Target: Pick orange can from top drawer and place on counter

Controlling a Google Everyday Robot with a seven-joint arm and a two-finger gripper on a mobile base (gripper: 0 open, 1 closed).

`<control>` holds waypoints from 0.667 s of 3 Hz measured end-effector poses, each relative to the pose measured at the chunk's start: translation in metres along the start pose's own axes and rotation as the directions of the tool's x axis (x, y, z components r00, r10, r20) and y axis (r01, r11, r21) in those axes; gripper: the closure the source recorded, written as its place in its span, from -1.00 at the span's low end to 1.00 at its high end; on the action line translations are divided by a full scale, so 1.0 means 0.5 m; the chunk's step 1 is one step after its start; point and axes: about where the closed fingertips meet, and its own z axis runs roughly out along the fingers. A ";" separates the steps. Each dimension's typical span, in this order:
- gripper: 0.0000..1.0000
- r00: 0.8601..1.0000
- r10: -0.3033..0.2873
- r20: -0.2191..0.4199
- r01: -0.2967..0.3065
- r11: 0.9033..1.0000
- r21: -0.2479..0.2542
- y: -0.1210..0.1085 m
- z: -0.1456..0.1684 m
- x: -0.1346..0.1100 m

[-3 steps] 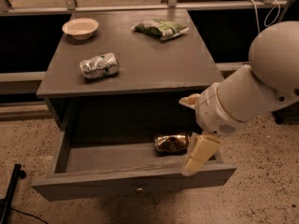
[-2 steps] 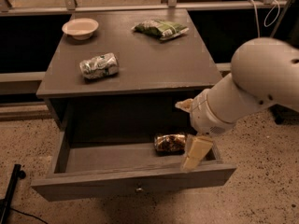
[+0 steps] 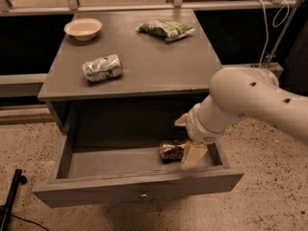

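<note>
We are looking down on a grey cabinet whose drawer (image 3: pixel 134 189) is standing pulled well out, its flat front panel and small round knob (image 3: pixel 143 195) facing us. The orange can (image 3: pixel 170 150) is lying on its side on the drawer floor, toward the right end. It is inside the drawer, not up on the counter (image 3: pixel 149 57).

The white arm (image 3: pixel 240 100) is reaching in from the right and dipping into the right end of the drawer. At its tip the hand (image 3: pixel 185 141) is hanging inside the drawer, right at the can. It is released rather than clenched. One pale finger (image 3: pixel 181 121) is showing against the dark back of the drawer, above the can, and the other finger (image 3: pixel 193 154) is standing in front of the can's right end, covering part of it. The two are well apart, and the can's right end is lying in line with the gap between them, but we cannot tell whether either finger is touching it.

Up on the counter, a silver-and-green can (image 3: pixel 102 67) is lying on its side toward the left, a pale bowl (image 3: pixel 83 28) is sitting at the back left corner, and a green bag (image 3: pixel 166 29) is lying at the back, right of the middle — all three well apart from one another. A speckled floor (image 3: pixel 269 196) is spreading around the cabinet.
</note>
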 end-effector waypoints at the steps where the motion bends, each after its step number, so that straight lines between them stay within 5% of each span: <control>1: -0.23 0.998 -0.023 -0.064 0.024 1.000 0.011 -0.017 0.049 0.033; 2: -0.08 0.990 -0.031 -0.140 0.033 0.999 0.012 -0.029 0.093 0.074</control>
